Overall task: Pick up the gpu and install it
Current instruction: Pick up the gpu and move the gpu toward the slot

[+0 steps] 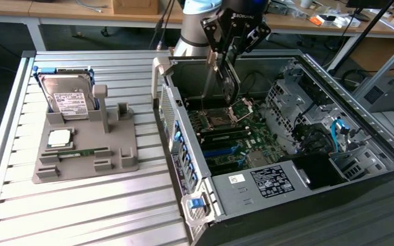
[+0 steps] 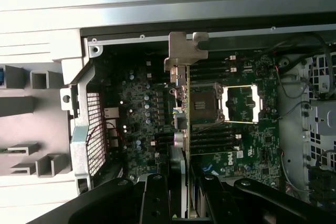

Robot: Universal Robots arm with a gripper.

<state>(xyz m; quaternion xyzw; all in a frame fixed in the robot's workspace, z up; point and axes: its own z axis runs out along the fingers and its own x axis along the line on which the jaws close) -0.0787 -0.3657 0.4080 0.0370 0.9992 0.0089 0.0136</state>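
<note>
Above the open case (image 1: 353,111), the hand (image 1: 224,64) clamps the thin green gpu (image 1: 229,84), silver bracket (image 2: 185,51) on its end

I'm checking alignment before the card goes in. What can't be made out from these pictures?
- Wrist view: the fan face of the gpu, because the card is edge-on to the camera.
- Wrist view: the strip of motherboard directly beneath it, covered by the card and the gripper.
- Exterior view: the card's lower edge, lost against the dark board.
- Exterior view: the base of the hard drive, behind its gray holder.

Tool (image 1: 225,60) holds gpu (image 1: 230,84) vert over mobo (image 1: 233,134), open case (image 1: 172,110)
</note>
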